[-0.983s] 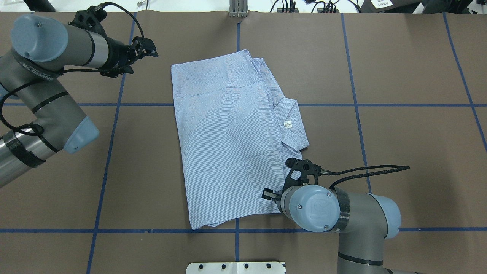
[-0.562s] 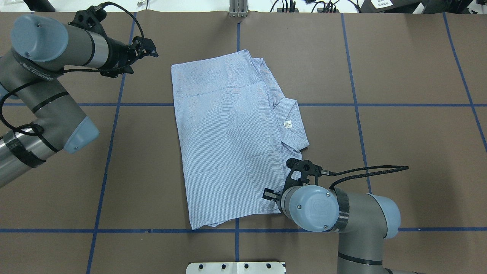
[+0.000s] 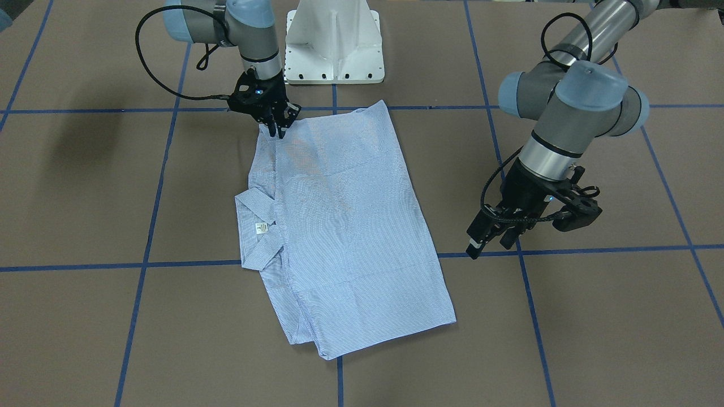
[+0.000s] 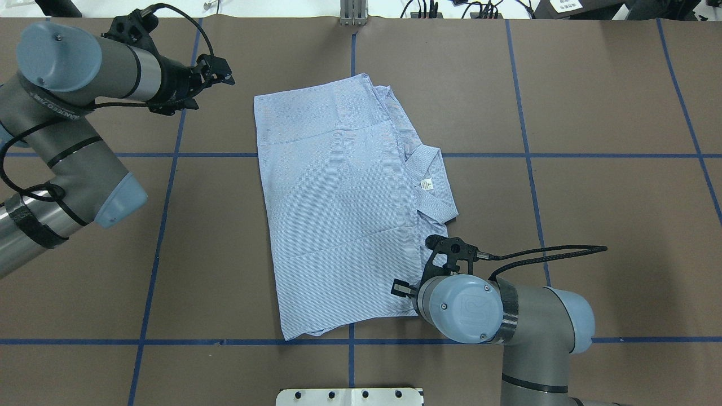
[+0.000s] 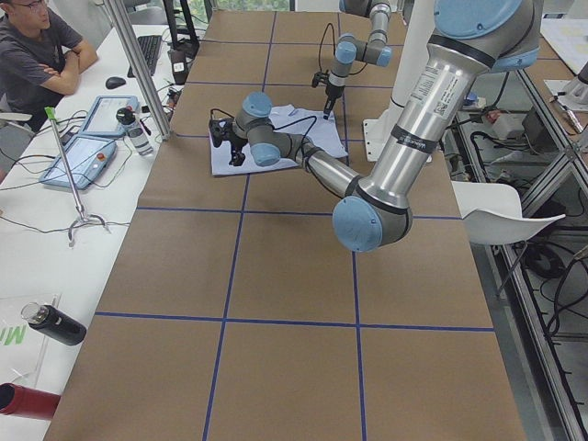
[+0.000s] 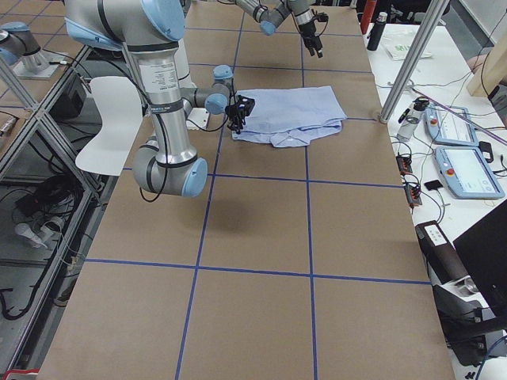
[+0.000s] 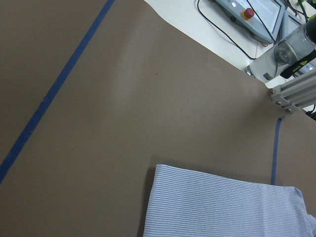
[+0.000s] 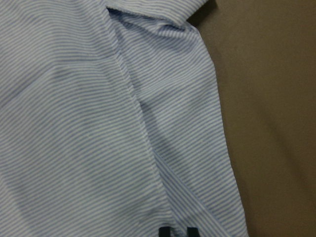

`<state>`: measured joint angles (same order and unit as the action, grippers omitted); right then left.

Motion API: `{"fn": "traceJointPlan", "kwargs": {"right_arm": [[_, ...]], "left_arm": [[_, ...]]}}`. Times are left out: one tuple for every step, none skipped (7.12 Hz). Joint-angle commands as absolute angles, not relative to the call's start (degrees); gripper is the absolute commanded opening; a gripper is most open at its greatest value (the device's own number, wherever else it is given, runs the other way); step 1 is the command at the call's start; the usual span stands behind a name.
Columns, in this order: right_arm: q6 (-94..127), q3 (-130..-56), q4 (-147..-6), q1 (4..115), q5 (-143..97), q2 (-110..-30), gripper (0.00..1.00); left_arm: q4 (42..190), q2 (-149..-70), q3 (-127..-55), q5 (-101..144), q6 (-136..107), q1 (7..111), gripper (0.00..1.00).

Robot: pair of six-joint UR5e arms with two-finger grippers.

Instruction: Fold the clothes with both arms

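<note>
The light blue pinstriped shirt (image 4: 338,208) lies folded flat in the middle of the brown table. Its collar (image 4: 431,175) and white neck label (image 3: 261,228) face the right arm's side. My right gripper (image 3: 278,129) points down onto the shirt's near corner on that side. In the right wrist view its fingertips (image 8: 163,231) stand close together with the fabric (image 8: 98,123) at them, still closing on the shirt. My left gripper (image 4: 228,72) hovers open over bare table, well apart from the shirt's far corner (image 7: 163,173).
The white pedestal base (image 3: 334,45) stands at the robot's side of the table. Blue tape lines (image 4: 163,203) cross the brown cover. Beyond the far edge, a side table holds tablets (image 5: 87,156) and bottles (image 5: 55,323), with a seated person (image 5: 37,55) there.
Almost nothing has changed. The right arm's wrist has shifted by a hair, and the shirt and the left arm stay where they were.
</note>
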<state>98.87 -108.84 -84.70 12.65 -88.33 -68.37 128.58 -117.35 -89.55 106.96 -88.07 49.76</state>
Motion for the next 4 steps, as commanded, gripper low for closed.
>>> {"fn": "traceJointPlan", "kwargs": {"right_arm": [[98.9,-109.0,-84.7,12.7,-88.3,-68.5,0.00],[98.9,-109.2,-84.7,12.7,-88.4,-68.5,0.00],[98.9,-109.9,-84.7,13.0,-88.9,-68.6,0.00],[98.9,-111.3,-86.2,13.1,-88.9,-68.6,0.00]], "left_arm": [[128.6,-117.3,-89.6,107.0,-88.1,49.8,1.00],[128.6,-117.3,-89.7,107.0,-88.1,49.9,1.00],[128.6,-117.3,-89.7,107.0,-88.1,49.9,1.00],[128.6,-117.3,-89.7,107.0,-88.1,49.9,1.00]]}}
